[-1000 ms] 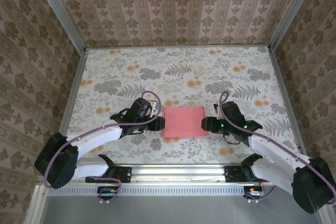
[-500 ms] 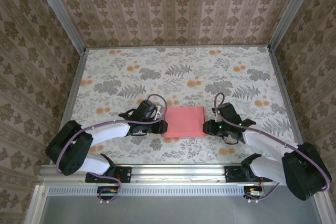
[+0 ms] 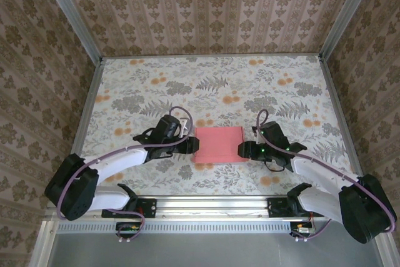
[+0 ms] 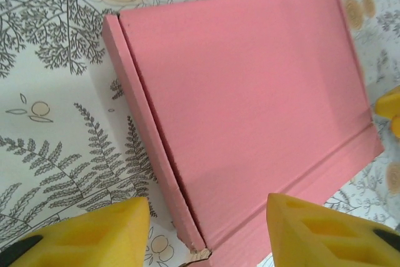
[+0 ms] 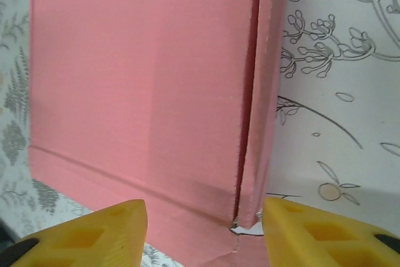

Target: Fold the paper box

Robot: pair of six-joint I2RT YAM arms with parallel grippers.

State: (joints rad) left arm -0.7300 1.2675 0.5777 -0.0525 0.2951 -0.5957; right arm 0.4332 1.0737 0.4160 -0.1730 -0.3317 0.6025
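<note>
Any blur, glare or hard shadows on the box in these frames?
Top external: even, soft light, no glare on the paper box. Left wrist: box sharp, left gripper's fingers slightly soft at the bottom edge. Right wrist: right gripper's fingers likewise soft, dark shade in the flap seam.

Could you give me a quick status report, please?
Box flat, pink side up. Left gripper open at its left edge, right gripper open at its right edge. Nothing in the way.
</note>
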